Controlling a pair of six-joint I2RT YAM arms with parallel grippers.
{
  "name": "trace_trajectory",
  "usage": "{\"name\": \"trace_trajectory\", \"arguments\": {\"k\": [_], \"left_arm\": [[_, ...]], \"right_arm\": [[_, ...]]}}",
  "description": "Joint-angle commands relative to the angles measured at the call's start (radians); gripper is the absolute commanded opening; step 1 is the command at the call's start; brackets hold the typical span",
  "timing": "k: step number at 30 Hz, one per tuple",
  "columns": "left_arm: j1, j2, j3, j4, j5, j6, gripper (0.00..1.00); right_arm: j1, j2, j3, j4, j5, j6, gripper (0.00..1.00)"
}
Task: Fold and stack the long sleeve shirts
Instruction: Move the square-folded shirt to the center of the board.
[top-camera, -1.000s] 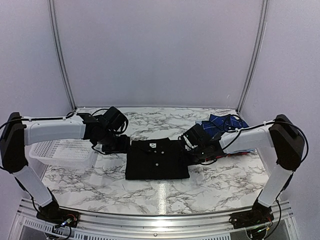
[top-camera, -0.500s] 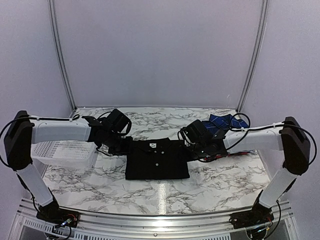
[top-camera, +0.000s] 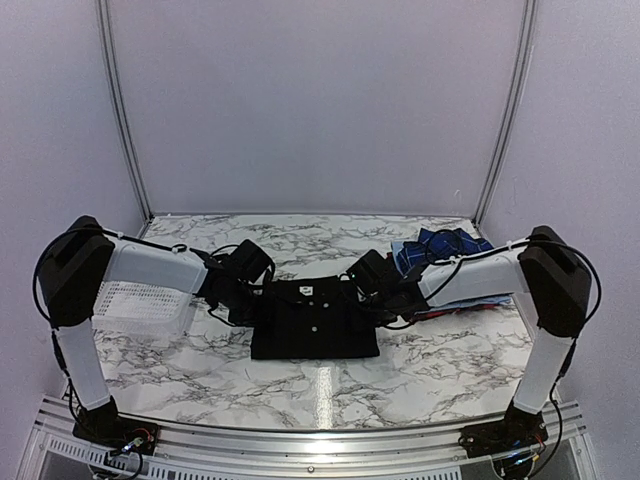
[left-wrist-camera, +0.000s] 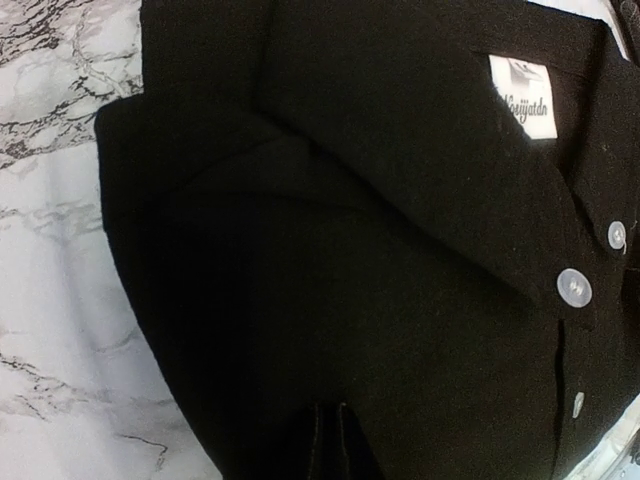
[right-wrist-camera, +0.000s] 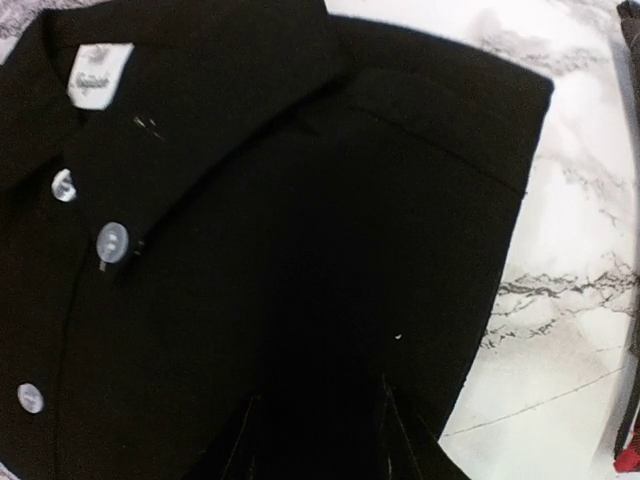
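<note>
On the bench (top-camera: 420, 370), I am clenching my left hand (left-wrist-camera: 330, 445) on the flat black shirt (top-camera: 314, 318); whether my right hand (right-wrist-camera: 318, 430) is gripping, I cannot tell. I should be lifting both shoulders evenly, keeping folds square.

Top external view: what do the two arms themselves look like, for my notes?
Both match: the left arm and right arm have white tubular links and bulky black joint housings; the left end effector and right end effector are black. Thin black cables loop along each arm, with loose wiring at the bases.
</note>
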Motion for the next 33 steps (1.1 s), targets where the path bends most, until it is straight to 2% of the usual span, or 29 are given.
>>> {"name": "trace_trajectory", "arguments": {"k": [1, 7, 12, 18, 22, 28, 30, 33], "left_arm": [[-0.011, -0.016, -0.081, 0.028, 0.004, -0.038, 0.07], [-0.026, -0.117, -0.219, 0.028, -0.035, -0.09, 0.07], [-0.025, -0.27, -0.379, 0.0, -0.098, -0.136, 0.07], [-0.025, -0.431, -0.498, -0.038, -0.124, -0.188, 0.08], [-0.026, -0.474, -0.495, -0.065, -0.139, -0.186, 0.1], [-0.026, -0.507, -0.405, -0.116, -0.167, -0.15, 0.18], [-0.025, -0.515, -0.369, -0.131, -0.175, -0.134, 0.23], [-0.026, -0.525, -0.313, -0.153, -0.182, -0.108, 0.38]], "right_arm": [[0.012, 0.035, -0.036, 0.032, 0.019, 0.006, 0.37], [0.086, 0.086, -0.028, 0.058, -0.011, 0.038, 0.37], [0.161, 0.116, 0.007, 0.07, -0.043, 0.071, 0.37], [0.224, 0.145, 0.06, 0.071, -0.072, 0.091, 0.38], [0.225, 0.112, 0.078, 0.048, -0.06, 0.081, 0.39], [0.219, 0.019, 0.107, -0.035, 0.024, 0.057, 0.42], [0.207, -0.029, 0.093, -0.058, 0.056, 0.058, 0.43], [0.171, -0.104, 0.043, -0.083, 0.102, 0.068, 0.44]]}}
